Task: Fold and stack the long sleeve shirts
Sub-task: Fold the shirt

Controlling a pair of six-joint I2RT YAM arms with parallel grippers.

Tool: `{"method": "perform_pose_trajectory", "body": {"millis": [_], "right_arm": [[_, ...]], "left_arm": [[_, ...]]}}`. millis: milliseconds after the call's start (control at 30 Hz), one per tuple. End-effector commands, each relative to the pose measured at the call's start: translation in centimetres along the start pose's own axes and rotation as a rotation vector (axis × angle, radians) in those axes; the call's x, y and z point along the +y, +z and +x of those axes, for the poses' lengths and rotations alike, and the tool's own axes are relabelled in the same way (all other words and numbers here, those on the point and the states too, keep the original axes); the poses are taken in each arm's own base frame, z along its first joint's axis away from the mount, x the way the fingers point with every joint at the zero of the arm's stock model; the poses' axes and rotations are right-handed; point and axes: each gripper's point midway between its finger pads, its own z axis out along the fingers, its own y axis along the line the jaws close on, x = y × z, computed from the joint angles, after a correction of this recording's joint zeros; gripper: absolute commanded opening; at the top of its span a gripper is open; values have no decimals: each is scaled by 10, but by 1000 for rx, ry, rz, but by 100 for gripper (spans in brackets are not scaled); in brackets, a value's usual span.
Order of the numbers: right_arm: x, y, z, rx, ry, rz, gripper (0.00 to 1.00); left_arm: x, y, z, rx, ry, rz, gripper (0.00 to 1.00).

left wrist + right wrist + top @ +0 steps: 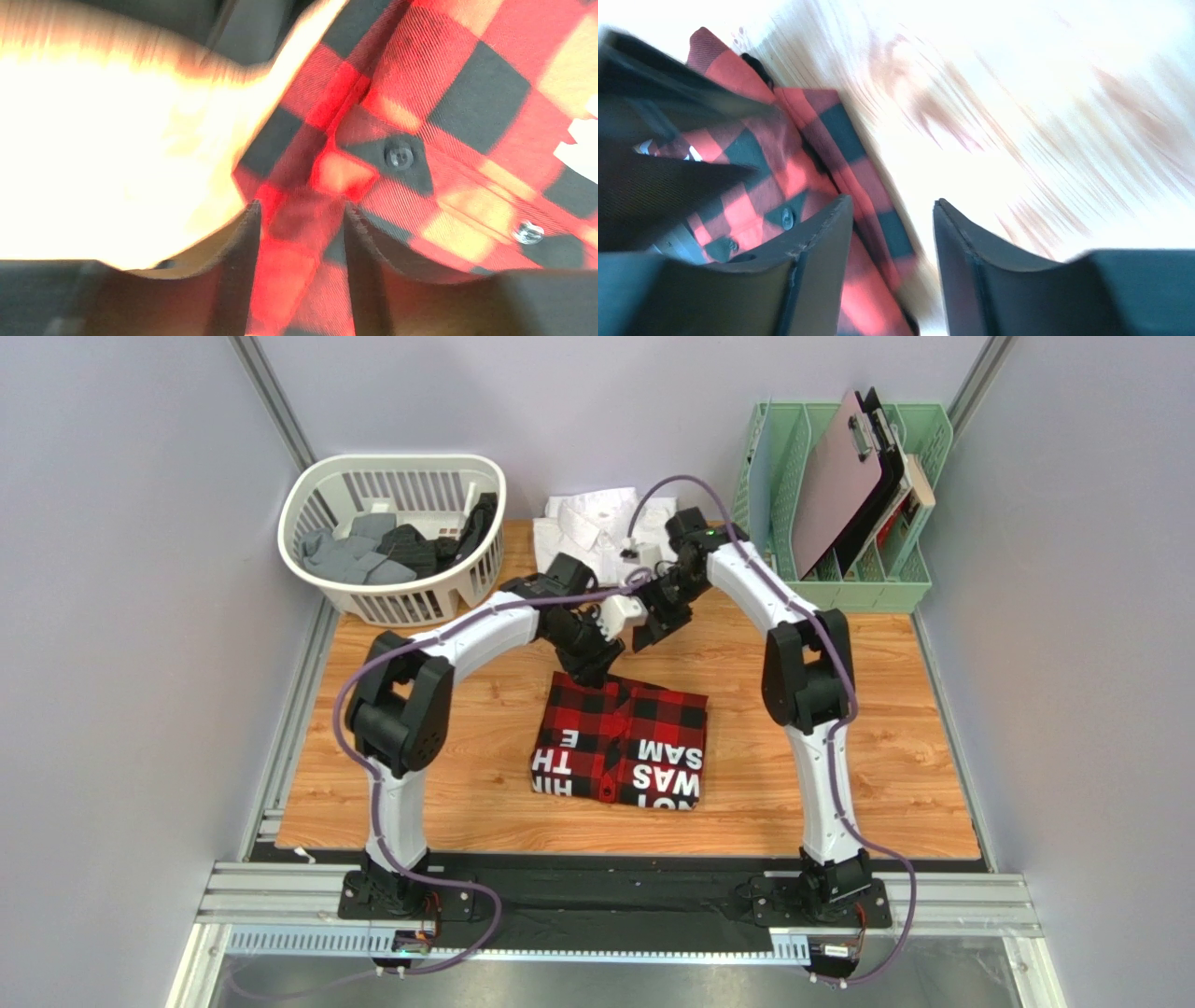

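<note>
I have the red-and-black flannel shirt (620,742) lying folded into a compact rectangle at the centre of the table (898,784), white lettering facing up. Both arms meet over its upper edge. The left gripper (302,217) stands with its jaws apart over the button placket; the cloth shows through the gap and does not look pinched. The right gripper (892,210) is also parted and holds nothing, with the shirt's edge under one finger and bare wood under the other. The white shirt (596,525) sits folded at the top centre, between the basket (316,490) at upper left and the green rack (765,462) at upper right. I judge the flannel to be light, soft and limp, so its layers will slide and sag if lifted by one corner. I would pinch through every layer at a folded edge, clear of the buttons, with one gripper on each side.
</note>
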Motion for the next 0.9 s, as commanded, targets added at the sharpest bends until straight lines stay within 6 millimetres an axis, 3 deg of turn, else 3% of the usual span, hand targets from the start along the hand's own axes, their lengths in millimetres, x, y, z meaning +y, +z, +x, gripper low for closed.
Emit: {"method": "perform_pose_trajectory", "body": {"millis": [0, 67, 100, 133, 167, 233, 267, 300, 333, 367, 400, 467, 533, 667, 867], "right_arm": [[-2, -90, -22, -156, 4, 98, 55], [12, -113, -11, -190, 16, 93, 58], [21, -118, -4, -201, 39, 61, 58], [38, -137, -3, -239, 24, 54, 58], [46, -127, 19, -202, 69, 14, 58], [82, -130, 29, -234, 145, -133, 59], [100, -122, 56, -205, 212, -205, 61], [122, -123, 54, -252, 192, -310, 69], [135, -118, 64, -243, 263, -361, 78], [153, -126, 70, -281, 229, -375, 84], [164, -109, 87, -269, 220, -421, 91], [190, -108, 97, -255, 253, -509, 98], [216, -87, 120, -167, 205, -570, 100], [242, -56, 149, -22, 173, -652, 100], [206, -13, 175, 162, 269, -657, 95]], "left_arm": [[-17, -96, -44, -254, -147, 16, 60], [-29, -110, -33, -273, -203, 46, 61], [-46, -127, -39, -322, -188, 92, 61], [-56, -127, -30, -319, -221, 134, 61], [-67, -131, -26, -323, -237, 170, 62], [-101, -138, -20, -336, -283, 314, 62], [-114, -139, -15, -330, -317, 378, 64], [-134, -148, -18, -365, -333, 491, 68], [-151, -143, -4, -333, -440, 580, 69], [-157, -142, -6, -368, -446, 632, 75], [-173, -141, 5, -368, -491, 713, 99], [-176, -140, 4, -392, -519, 735, 99], [-186, -133, 14, -355, -578, 787, 99], [-185, -109, 27, -310, -655, 787, 99], [-169, -52, 64, -147, -849, 749, 97]]}}
